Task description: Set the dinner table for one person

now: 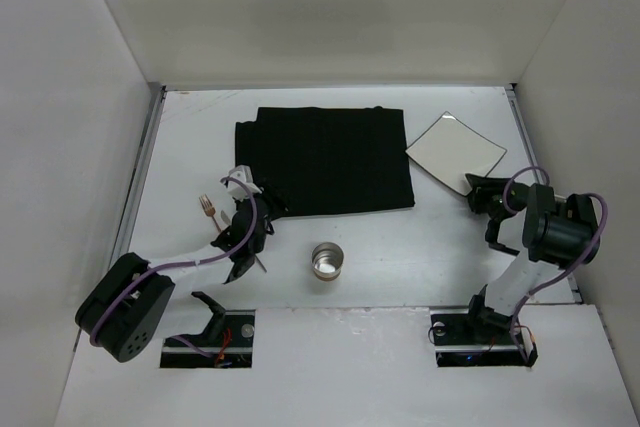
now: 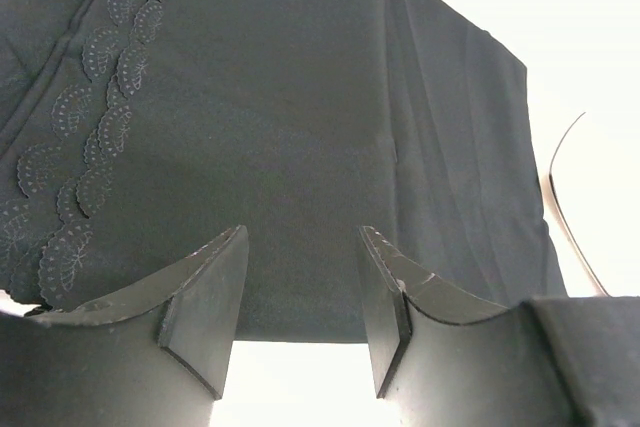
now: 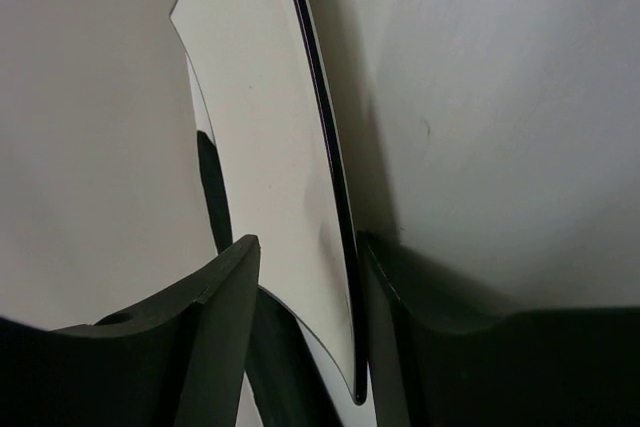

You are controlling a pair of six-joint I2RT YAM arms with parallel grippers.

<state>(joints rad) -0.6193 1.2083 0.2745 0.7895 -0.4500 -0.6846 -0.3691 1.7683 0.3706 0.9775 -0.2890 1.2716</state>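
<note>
hands parted on both my arms: the left hand (image 2: 300,247) hovers spread over the near edge of the black cloth mat (image 2: 280,97); the right hand (image 3: 305,277), fingers apart, straddles the rim of the square plate (image 3: 260,147). the white tabletop (image 1: 400,287), walled on three sides, lies under everything, with a metal cup (image 1: 327,261) near its middle and a fork (image 1: 207,208) to the left.

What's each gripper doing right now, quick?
Left gripper: open, empty, over the black cloth mat.
Right gripper: open, straddling a corner of the square plate, not clamped.
</note>
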